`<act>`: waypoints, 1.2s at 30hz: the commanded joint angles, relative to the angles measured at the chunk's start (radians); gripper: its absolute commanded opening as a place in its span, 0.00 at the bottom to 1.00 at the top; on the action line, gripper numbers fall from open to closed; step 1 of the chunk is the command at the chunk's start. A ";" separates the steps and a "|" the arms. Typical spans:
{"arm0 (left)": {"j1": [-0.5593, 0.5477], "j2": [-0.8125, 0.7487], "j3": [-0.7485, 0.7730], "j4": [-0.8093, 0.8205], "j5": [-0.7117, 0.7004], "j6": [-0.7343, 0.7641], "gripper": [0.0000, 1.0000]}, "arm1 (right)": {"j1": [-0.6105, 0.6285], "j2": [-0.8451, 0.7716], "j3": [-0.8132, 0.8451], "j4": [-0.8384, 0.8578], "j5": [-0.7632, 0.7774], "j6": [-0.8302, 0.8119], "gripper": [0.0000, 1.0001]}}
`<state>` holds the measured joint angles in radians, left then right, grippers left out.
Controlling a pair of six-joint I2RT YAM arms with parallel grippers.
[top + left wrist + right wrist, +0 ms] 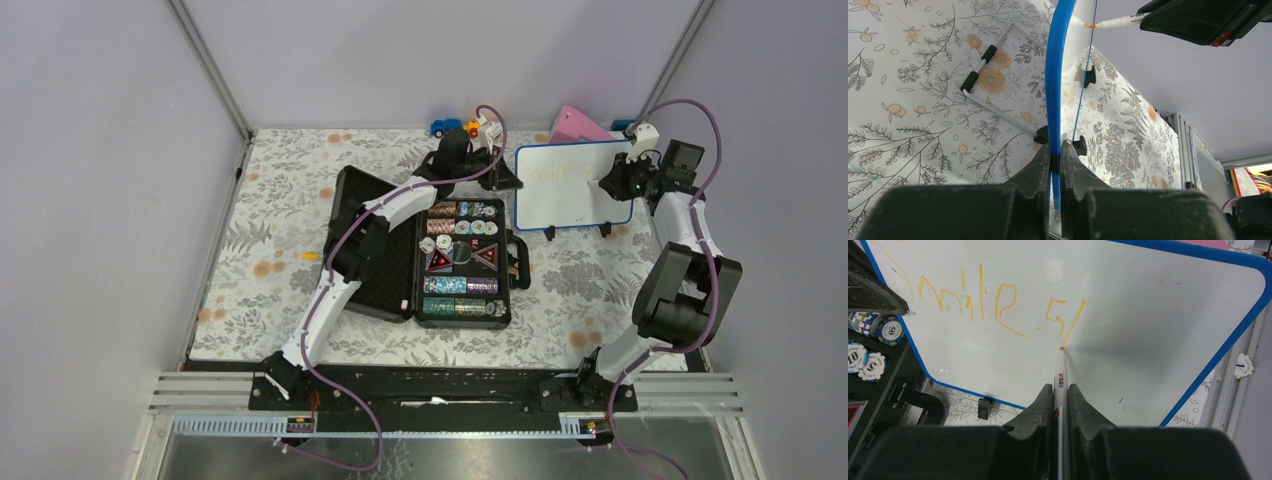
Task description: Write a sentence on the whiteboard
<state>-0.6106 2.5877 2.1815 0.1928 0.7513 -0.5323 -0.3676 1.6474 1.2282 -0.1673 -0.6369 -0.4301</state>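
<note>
Near the far-right corner of the bench (290, 190), the whiteboard (565, 190) is clamped by its left frame in the left end effector (1055, 162). The marker (1061, 367), gripped by the right end effector (1060, 390), touches the end of the sentence (998, 302); blank board lies to the right.

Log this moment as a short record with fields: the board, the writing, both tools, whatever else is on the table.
whiteboard: standing on its feet, far right of the table, blue frame
writing: orange letters across the upper part; the last stroke ends at the marker tip
left tool: shut on the whiteboard's left edge
right tool: shut on a marker, tip touching the board
also there: open black case of poker chips left of the board; pink wedge behind it
</note>
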 commanded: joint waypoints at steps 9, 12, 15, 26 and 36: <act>-0.005 0.016 0.008 0.012 -0.026 0.028 0.00 | -0.010 -0.062 0.062 0.030 -0.006 0.020 0.00; -0.005 0.015 0.008 0.014 -0.026 0.026 0.00 | -0.010 -0.047 0.075 0.031 -0.004 0.021 0.00; -0.005 0.015 0.008 0.015 -0.026 0.026 0.00 | -0.010 -0.031 0.087 0.031 -0.003 0.023 0.00; -0.005 0.019 0.009 0.017 -0.023 0.023 0.00 | -0.010 0.022 0.120 0.033 0.012 0.021 0.00; -0.005 0.021 0.009 0.017 -0.022 0.026 0.00 | -0.012 0.039 0.131 0.043 0.046 0.011 0.00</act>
<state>-0.6106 2.5877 2.1815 0.1951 0.7517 -0.5323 -0.3733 1.6730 1.3094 -0.1596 -0.6205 -0.4114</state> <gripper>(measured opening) 0.069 0.168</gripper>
